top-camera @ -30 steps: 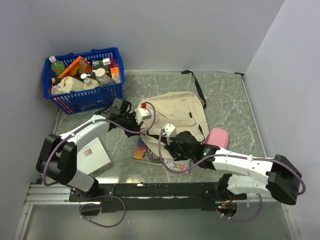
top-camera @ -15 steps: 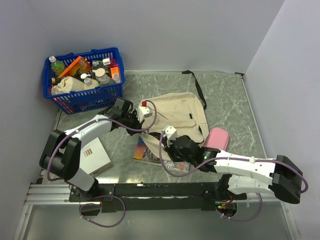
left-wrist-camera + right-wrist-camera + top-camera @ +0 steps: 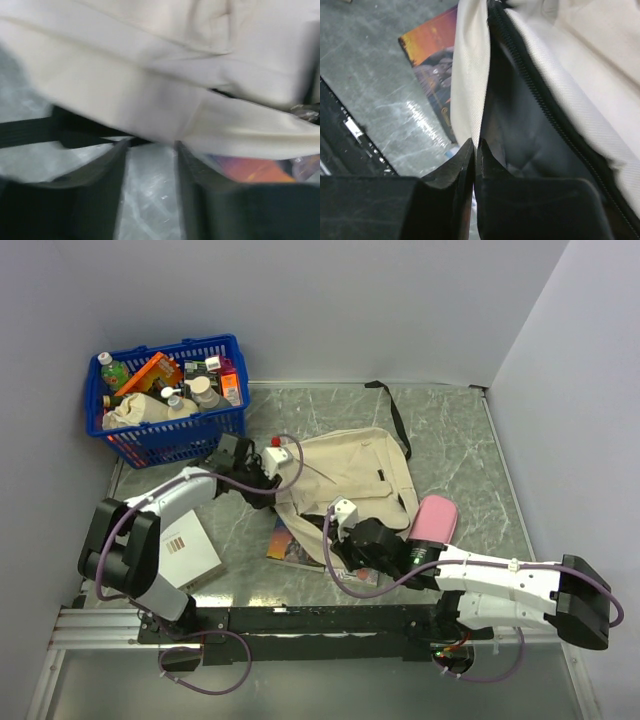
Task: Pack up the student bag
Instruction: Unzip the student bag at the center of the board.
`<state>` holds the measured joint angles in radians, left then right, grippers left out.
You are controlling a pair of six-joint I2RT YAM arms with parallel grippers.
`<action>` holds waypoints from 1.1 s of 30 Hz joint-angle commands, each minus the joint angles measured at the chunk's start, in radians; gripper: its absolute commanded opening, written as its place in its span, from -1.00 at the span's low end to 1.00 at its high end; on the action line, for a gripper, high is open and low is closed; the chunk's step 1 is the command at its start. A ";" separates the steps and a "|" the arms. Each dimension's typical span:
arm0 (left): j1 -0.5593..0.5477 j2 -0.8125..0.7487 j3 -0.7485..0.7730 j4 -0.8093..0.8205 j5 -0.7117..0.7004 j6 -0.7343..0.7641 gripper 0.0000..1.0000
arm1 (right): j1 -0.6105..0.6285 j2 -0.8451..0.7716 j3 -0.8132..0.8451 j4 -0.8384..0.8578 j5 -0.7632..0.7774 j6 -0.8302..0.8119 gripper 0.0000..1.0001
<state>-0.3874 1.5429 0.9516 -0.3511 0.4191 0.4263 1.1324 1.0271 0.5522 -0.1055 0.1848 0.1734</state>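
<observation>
My left arm (image 3: 170, 495) reaches from its base at the near edge of the counter (image 3: 450, 440) up and to the right, with the wrist bent toward the counter's middle. The left pincer (image 3: 151, 150) stands parted, with nothing between its fingers (image 3: 112, 170). My right arm (image 3: 490, 575) lies low along the near edge, stretched leftward to the centre. The right pincer (image 3: 474, 146) is pressed together on the cream rim of the bag (image 3: 469, 75).

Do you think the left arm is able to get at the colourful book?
Probably partly: the student bag overlies the colourful book on its right, where the right gripper pinches the bag's rim; the left corner lies bare.
</observation>
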 commanded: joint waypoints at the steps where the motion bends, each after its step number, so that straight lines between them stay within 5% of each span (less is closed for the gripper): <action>1: 0.064 -0.064 0.119 -0.098 0.004 0.038 0.19 | 0.024 0.002 -0.001 -0.036 -0.062 0.058 -0.61; 5: 0.038 -0.139 0.186 -0.239 0.315 0.141 0.46 | 0.027 0.021 -0.021 0.024 -0.067 0.071 -0.54; 12: -0.116 -0.103 0.262 -0.557 0.439 0.483 0.54 | 0.027 0.053 -0.038 0.082 -0.035 0.067 -0.60; 19: -0.194 -0.030 0.251 -0.476 0.417 0.528 0.58 | 0.027 0.039 -0.049 0.101 -0.013 0.078 -0.66; 22: -0.220 -0.009 0.262 -0.462 0.419 0.554 0.80 | 0.027 0.030 -0.054 0.101 -0.010 0.081 -0.67; 33: -0.330 0.071 0.285 -0.255 0.370 0.390 0.57 | 0.029 0.051 -0.031 0.125 -0.005 0.075 -0.75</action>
<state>-0.6823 1.5997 1.2072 -0.6945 0.7937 0.8593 1.1458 1.0794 0.5072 -0.0364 0.1902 0.2283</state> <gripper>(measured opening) 0.805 0.131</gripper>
